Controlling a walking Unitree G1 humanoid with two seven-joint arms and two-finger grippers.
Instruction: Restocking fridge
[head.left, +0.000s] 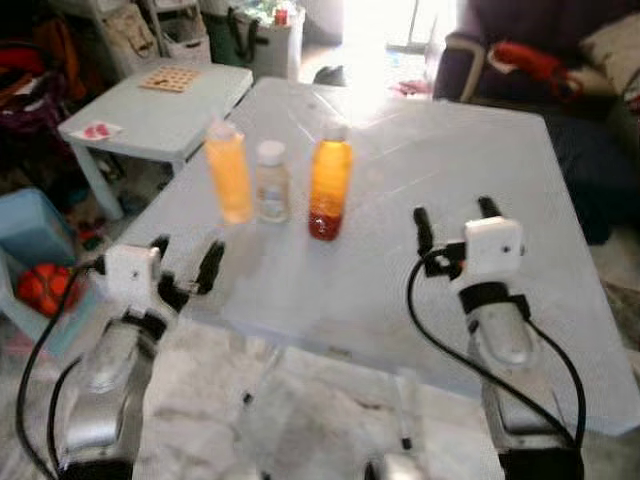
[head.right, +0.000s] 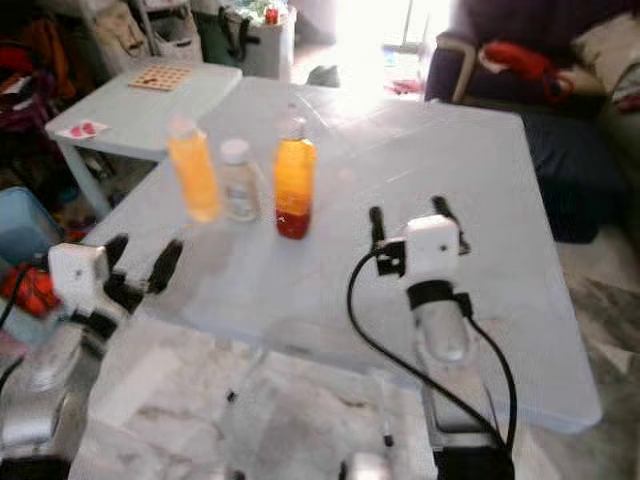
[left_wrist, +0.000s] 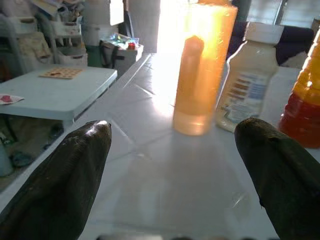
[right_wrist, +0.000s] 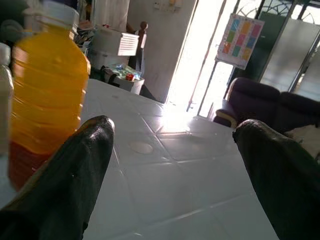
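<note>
Three bottles stand in a row on the white table (head.left: 400, 170): a tall orange juice bottle (head.left: 229, 172), a small pale bottle with a white cap (head.left: 271, 182) and an orange bottle with a red bottom (head.left: 330, 189). My left gripper (head.left: 185, 262) is open at the table's near left edge, short of the tall orange bottle (left_wrist: 202, 70). My right gripper (head.left: 452, 222) is open over the table, to the right of the red-bottomed bottle (right_wrist: 42, 90). Nothing is held between either pair of fingers.
A low white side table (head.left: 160, 110) with a patterned board stands at the back left. A blue bin (head.left: 40, 270) with red items sits on the floor at left. A dark sofa (head.left: 540, 70) with a red object is at the back right. Bright light comes from the doorway.
</note>
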